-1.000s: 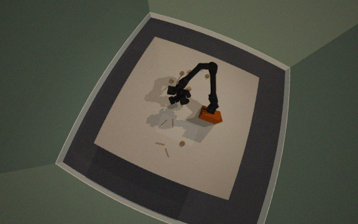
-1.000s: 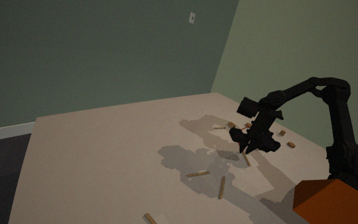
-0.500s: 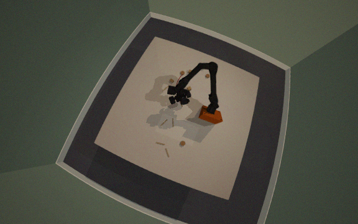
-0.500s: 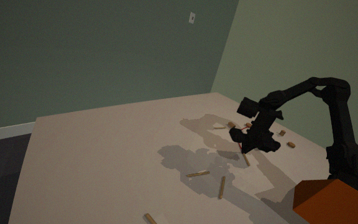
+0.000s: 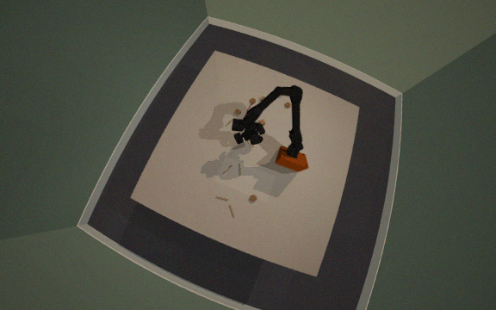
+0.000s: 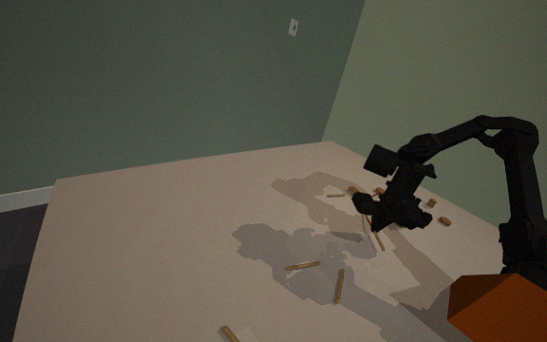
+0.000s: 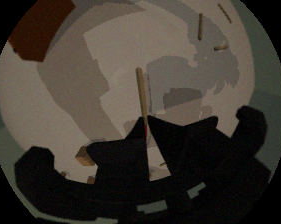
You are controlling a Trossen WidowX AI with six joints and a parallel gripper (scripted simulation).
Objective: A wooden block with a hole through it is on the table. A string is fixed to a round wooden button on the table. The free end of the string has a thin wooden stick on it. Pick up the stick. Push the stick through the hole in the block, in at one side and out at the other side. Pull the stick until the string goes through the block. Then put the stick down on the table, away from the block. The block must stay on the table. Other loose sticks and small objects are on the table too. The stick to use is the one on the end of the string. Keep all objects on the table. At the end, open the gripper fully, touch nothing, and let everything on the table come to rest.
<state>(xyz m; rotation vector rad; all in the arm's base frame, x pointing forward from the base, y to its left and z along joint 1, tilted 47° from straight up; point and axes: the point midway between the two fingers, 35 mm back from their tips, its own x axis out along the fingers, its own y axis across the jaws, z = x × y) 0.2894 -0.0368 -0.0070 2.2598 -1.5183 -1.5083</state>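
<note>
My gripper points down above the table and is shut on the string end of the wooden stick. The rest of the stick sticks out past the fingertips; whether it touches the table I cannot tell. The red string runs from the fingers back to a round button. A squarish wooden piece, probably the block, stands beside the gripper, partly hidden by it. I cannot see its hole.
Loose sticks lie in front of the gripper, with others farther off. Small wooden pieces lie behind it and one lies far forward. The orange box stands by the arm's base.
</note>
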